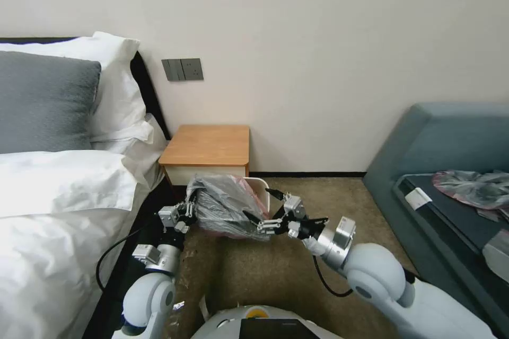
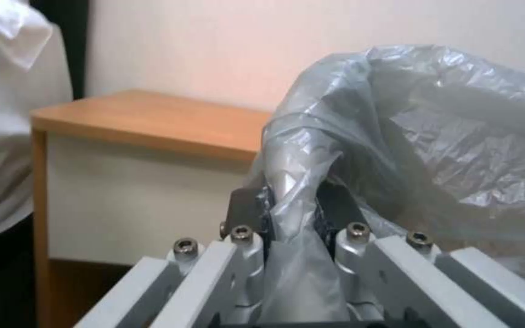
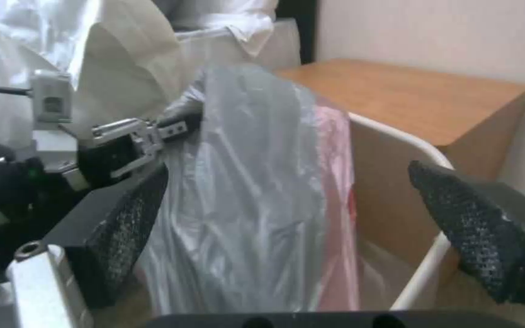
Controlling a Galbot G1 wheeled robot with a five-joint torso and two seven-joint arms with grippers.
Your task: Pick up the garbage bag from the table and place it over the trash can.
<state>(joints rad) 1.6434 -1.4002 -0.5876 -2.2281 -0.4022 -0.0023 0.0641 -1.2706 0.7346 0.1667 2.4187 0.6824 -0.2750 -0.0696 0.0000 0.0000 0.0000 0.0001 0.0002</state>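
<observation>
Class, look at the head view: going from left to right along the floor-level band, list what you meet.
White-sheeted bed → left tool → crinkled grey see-through garbage bag → right tool → blue-grey upholstered sofa.

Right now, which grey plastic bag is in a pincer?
The garbage bag at the trash can, clamped by the left pincer; the other bag lies on the sofa.
</observation>
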